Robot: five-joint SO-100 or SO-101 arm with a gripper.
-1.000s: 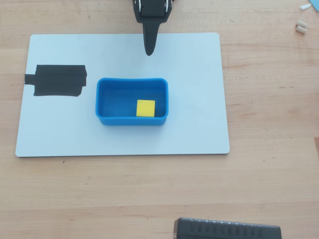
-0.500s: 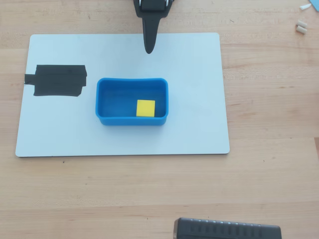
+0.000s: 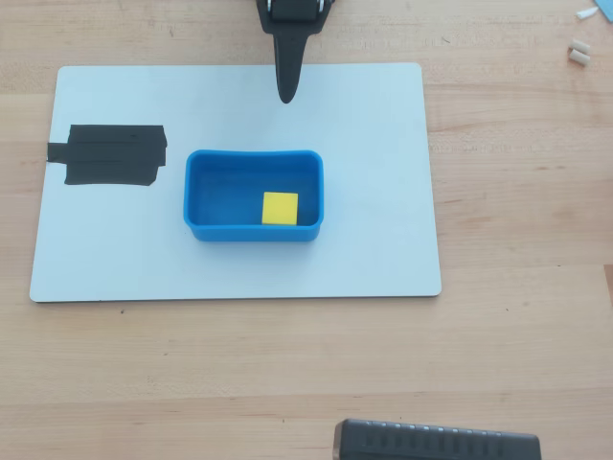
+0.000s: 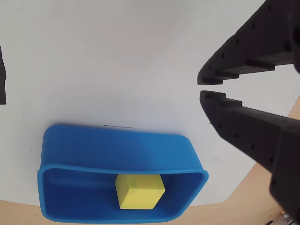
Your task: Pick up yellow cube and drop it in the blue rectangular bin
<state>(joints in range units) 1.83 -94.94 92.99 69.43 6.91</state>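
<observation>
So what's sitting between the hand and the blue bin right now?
Nothing: only bare white board lies between the hand and the blue bin in the overhead view. The yellow cube is inside the bin.

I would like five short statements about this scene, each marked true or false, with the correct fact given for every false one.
1. The yellow cube lies inside the blue rectangular bin. True.
2. The end effector grips the cube. False: it holds nothing, its tips nearly closed and away from the bin.
3. The bin stands on the white board. True.
4. The black tape patch is inside the bin. False: in the overhead view it is stuck at the board's left edge, apart from the bin.
5. The bin holds two cubes. False: only one.
</observation>
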